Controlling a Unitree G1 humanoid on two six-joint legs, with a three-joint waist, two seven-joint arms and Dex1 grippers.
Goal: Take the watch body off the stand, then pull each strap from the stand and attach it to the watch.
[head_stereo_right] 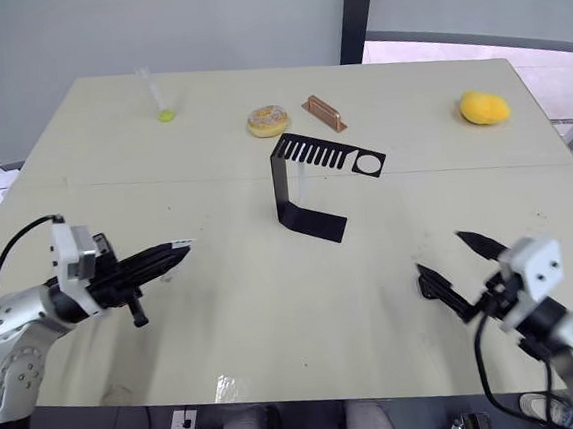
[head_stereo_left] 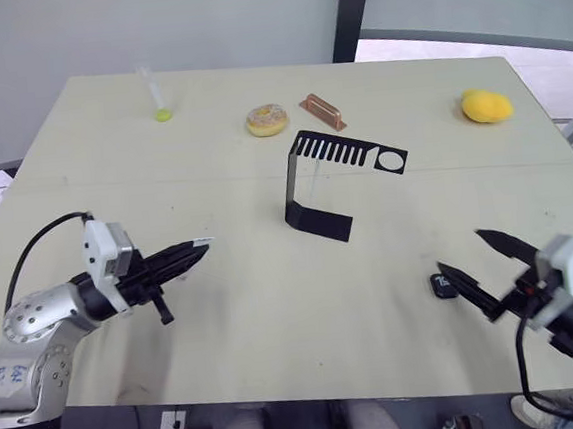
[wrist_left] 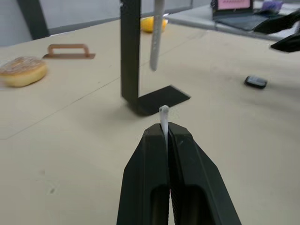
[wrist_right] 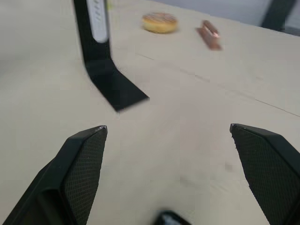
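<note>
You can see only the tip of one strap [wrist_left: 163, 114] poking out between the left gripper's [head_stereo_left: 197, 250] fingers, which are pressed together on it; the rest is hidden inside them. The other strap [wrist_left: 157, 35] hangs from the stand's [head_stereo_left: 319, 220] top plate, and its upper end is cut off in the left wrist view. The watch body [head_stereo_left: 443, 285] lies on the desk [head_stereo_left: 275, 316] near the front right corner, partly covered by the right gripper's [head_stereo_left: 476, 260] lower finger, so its screen can't be read. That gripper is spread wide and holds nothing, moving fast well above the desk. The left arm reaches in from the front left, fingers aimed at the stand mid-desk.
</note>
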